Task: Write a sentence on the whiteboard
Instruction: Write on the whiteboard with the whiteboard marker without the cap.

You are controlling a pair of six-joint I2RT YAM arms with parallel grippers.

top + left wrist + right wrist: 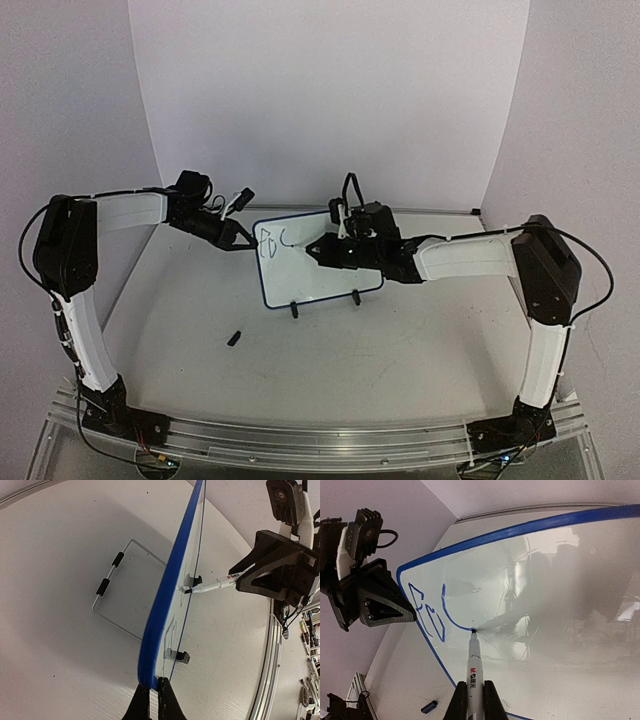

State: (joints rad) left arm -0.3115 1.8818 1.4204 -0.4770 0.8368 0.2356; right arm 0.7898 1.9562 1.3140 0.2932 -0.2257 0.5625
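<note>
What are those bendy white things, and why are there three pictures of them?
They are two robot arms bolted to a table. One picture looks down from above; the other two come from little cameras on each arm's wrist. On the table stands a small white whiteboard with a blue frame. The left claw is pinched shut on the board's edge to steady it. The right claw is shut on a white marker pen, whose tip touches the board. It has drawn the first blue strokes of the writing. A small dark cap-like piece lies on the table.
</note>
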